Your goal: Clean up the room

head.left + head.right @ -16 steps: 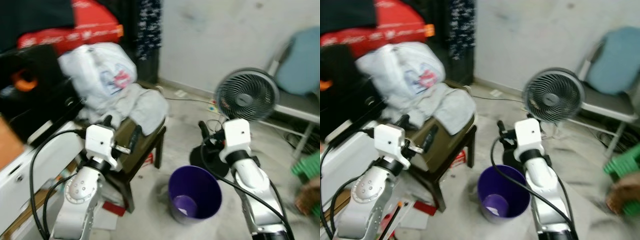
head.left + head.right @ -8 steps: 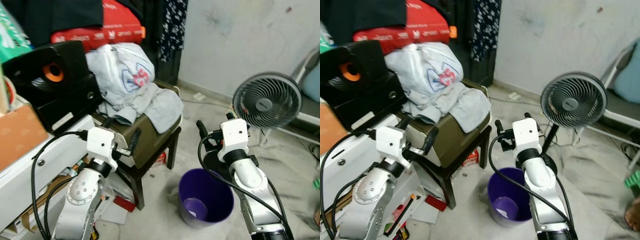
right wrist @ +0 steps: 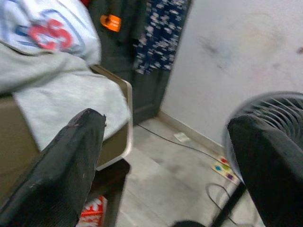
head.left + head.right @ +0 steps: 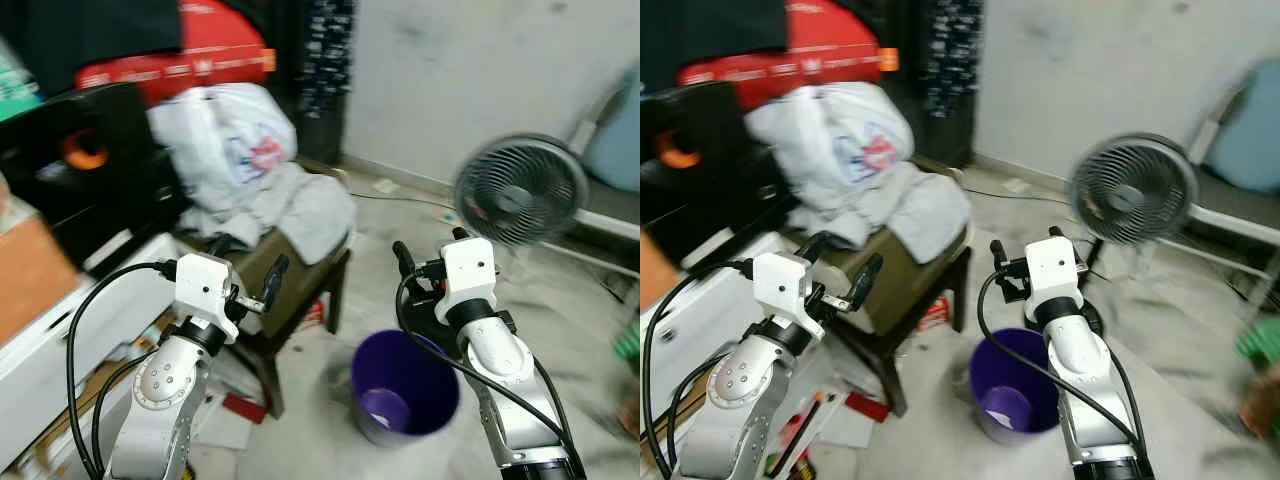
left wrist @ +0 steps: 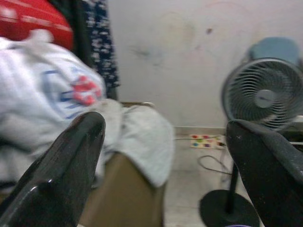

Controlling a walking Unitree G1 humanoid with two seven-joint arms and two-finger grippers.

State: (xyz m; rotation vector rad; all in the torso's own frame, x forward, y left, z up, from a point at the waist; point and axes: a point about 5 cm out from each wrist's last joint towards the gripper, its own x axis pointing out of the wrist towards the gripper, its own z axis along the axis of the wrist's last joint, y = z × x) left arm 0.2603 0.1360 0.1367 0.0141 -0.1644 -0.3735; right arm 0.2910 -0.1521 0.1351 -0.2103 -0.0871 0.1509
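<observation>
**Left eye view: both grippers up, holding nothing**

Left gripper (image 5: 161, 156) and right gripper (image 3: 165, 161) both have fingers spread wide. Purple bin (image 4: 405, 385) sits on the floor between the arms, beside a clothes-piled chair (image 4: 300, 280) and fan (image 4: 520, 190).

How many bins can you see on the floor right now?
1. A purple bin stands on the floor just right of the stool, below the right gripper and in front of the fan. Clutter on the left could hide others.
</observation>
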